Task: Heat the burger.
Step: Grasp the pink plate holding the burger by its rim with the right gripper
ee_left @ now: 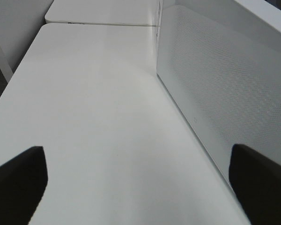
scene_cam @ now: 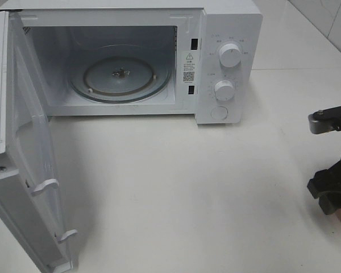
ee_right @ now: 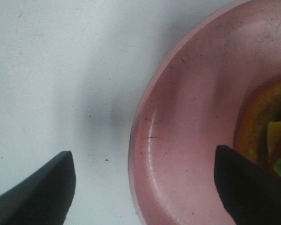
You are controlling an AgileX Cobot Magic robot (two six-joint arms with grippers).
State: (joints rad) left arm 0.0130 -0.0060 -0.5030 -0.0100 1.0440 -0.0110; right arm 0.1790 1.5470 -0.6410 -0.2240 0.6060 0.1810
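Pink plate (ee_right: pixel 187 93) holding burger (ee_right: pixel 264 122), right gripper (ee_right: pixel 144 154) spread over its rim, left gripper (ee_left: pixel 136 150) released, microwave (scene_cam: pixel 238 23) open.

The tabletop (scene_cam: pixel 176 187) is seen as smooth, matt white; the turntable (scene_cam: pixel 102 85) as clear glass; the pink plate (ee_right: pixel 187 117) as satin, finely scratched.

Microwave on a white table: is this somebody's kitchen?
Likely a mock kitchen at a test bench: an open white microwave on a plain white table, and a burger on a pink plate.
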